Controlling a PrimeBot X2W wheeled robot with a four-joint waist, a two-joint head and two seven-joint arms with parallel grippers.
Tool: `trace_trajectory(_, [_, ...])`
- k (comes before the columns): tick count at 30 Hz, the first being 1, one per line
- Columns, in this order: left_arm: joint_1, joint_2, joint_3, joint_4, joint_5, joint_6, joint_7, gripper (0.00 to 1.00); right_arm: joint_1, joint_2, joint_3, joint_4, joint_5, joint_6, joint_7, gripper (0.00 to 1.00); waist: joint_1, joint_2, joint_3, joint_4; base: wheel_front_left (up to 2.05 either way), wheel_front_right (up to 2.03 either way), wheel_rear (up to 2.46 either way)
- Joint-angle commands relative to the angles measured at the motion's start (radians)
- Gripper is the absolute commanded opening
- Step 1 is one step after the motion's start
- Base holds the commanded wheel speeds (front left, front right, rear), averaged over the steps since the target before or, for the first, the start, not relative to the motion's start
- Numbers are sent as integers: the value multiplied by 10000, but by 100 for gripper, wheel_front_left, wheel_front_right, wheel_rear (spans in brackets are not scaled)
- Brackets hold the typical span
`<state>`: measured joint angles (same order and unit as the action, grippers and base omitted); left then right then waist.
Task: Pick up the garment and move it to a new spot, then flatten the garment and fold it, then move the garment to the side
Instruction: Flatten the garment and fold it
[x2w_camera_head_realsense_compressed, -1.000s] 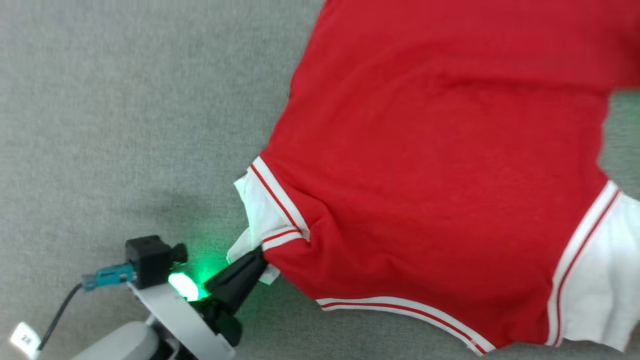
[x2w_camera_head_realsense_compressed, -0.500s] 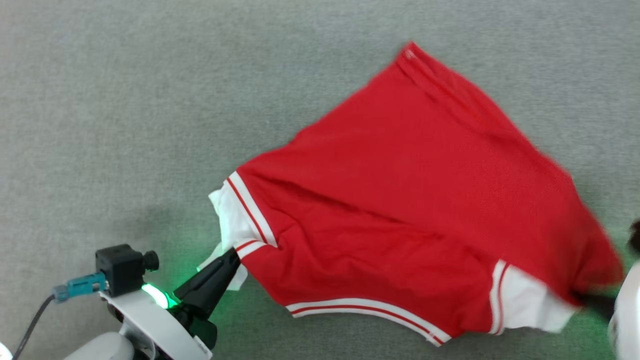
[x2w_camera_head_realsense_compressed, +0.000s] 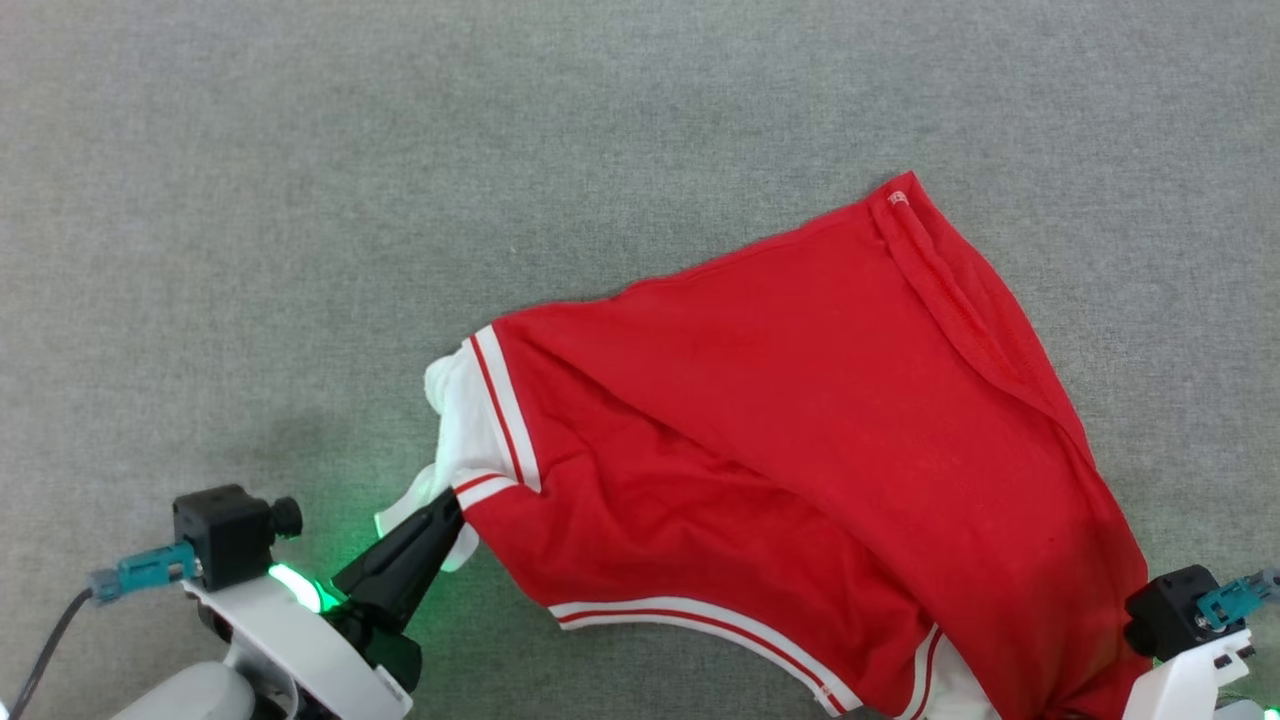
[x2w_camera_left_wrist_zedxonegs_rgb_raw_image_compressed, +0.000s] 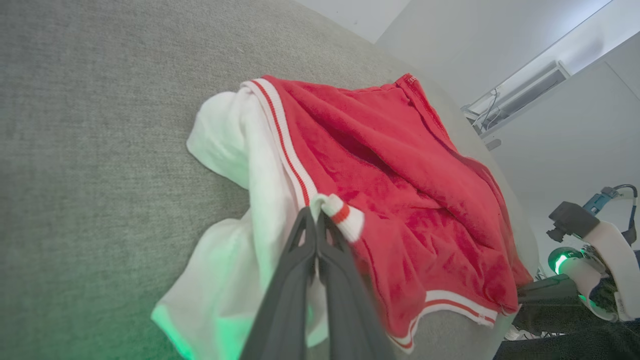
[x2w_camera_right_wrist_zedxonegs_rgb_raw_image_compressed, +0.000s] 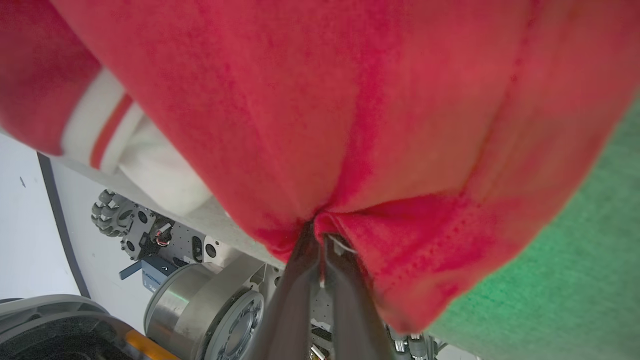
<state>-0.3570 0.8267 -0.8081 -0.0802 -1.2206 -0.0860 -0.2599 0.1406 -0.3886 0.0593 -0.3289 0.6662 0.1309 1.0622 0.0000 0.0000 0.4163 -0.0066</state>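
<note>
The grey woven surface (x2w_camera_head_realsense_compressed: 300, 200) carries the red jersey shirt with white sleeves and red-and-white striped trim (x2w_camera_head_realsense_compressed: 800, 450). The shirt lies rumpled, right of centre in the head view, with its near edge spanning between the two arms. The left gripper (x2w_camera_left_wrist_zedxonegs_rgb_raw_image_compressed: 314, 220) has its two dark fingers pressed together, clamping the striped cuff (x2w_camera_left_wrist_zedxonegs_rgb_raw_image_compressed: 345, 220) of the white sleeve. The right gripper (x2w_camera_right_wrist_zedxonegs_rgb_raw_image_compressed: 318, 231), fingers likewise closed, pinches a bunched red fold at the shirt's opposite near corner.

The grey tabletop (x2w_camera_head_realsense_compressed: 300, 200) lies open along its far edge and left side, while the garment (x2w_camera_head_realsense_compressed: 800, 450) blocks the near right part.
</note>
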Motion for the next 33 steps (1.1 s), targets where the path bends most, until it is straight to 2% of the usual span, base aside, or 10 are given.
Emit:
trace_trajectory(1, [101,46,35,-18,35,64,-23,0,-207,147,73,111,-124,-7,-289,41,0,0,-5,-14,0,0,0])
trace_trajectory(2, [107,51,48,-25,21,74,-24,0,-329,215,-92,95,-111,-10,-497,100,0,0,-9,-26,0,0,0])
trace_trajectory(5, [125,55,89,-61,-4,77,-28,0,-538,99,-692,-150,-182,-13,-741,100,0,0,-19,-57,0,0,0])
trace_trajectory(11, [114,-60,87,-101,109,25,-34,0,-755,-74,-2025,-1620,473,-7,-127,100,0,0,2,13,0,0,0])
trace_trajectory(14, [4,-167,30,-89,161,-17,-18,0,-1324,-102,-2664,-2220,724,-7,273,100,0,0,25,120,0,0,0])
trace_trajectory(17, [-146,-270,-32,-65,238,-78,34,0,-2415,-309,-2731,-2239,782,-7,588,100,0,0,94,279,0,0,0])
trace_trajectory(22, [-479,-474,-124,24,338,-199,124,0,-4805,-731,-1419,-1043,-49,-7,114,100,0,0,281,625,0,0,0])
trace_trajectory(28, [-865,-780,-280,271,423,-325,197,0,-7550,-707,758,1736,-868,-7,-677,100,0,0,473,1102,0,0,0])
trace_trajectory(33, [-1178,-1031,-425,450,507,-397,216,0,-9090,-736,2013,4041,-1232,-7,-1216,100,0,0,691,1470,0,0,0])
